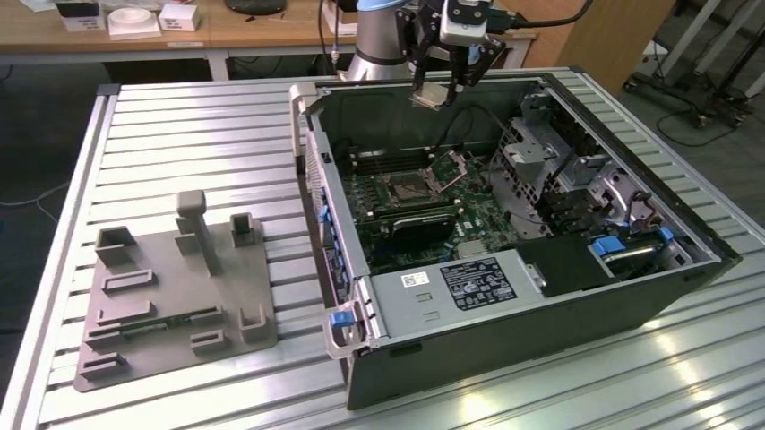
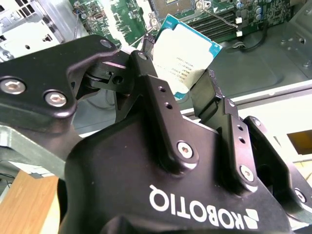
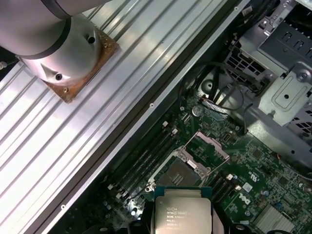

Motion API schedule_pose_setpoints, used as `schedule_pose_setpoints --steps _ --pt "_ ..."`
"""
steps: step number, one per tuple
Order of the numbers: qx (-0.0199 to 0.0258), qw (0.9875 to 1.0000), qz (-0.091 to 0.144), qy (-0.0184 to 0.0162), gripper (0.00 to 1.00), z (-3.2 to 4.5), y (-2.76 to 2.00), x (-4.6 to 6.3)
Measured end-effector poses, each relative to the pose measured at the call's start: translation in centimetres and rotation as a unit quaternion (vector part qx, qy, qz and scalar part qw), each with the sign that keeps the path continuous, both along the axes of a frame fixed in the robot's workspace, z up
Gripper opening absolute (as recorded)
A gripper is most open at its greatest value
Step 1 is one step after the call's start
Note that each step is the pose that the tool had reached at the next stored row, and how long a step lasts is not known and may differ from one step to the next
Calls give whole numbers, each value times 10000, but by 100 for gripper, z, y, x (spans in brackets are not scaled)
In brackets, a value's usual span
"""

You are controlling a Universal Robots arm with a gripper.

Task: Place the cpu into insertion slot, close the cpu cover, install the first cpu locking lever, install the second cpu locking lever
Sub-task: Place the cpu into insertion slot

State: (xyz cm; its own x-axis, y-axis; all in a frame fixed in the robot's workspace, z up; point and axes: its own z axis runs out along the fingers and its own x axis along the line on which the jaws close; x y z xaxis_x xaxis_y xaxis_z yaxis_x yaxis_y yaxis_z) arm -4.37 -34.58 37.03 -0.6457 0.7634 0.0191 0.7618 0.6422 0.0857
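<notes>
The tool [image 1: 438,82] grips the cpu [image 1: 431,96] by its edges, held well above the slot [image 1: 407,190]. The cover [image 1: 452,167] stands raised beside that slot, inside the case [image 1: 514,345].

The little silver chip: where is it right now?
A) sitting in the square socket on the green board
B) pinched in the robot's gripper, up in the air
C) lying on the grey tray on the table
B: in the second wrist view the gripper pinches the cpu by its edges, above the open computer, while the insertion slot sits bare in the first wrist view.
</notes>
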Motion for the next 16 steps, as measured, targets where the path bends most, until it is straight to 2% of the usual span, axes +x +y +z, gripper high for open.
schedule_pose_setpoints --steps 16 --pt "0 9998 -210 0 54 -1 0 -46"
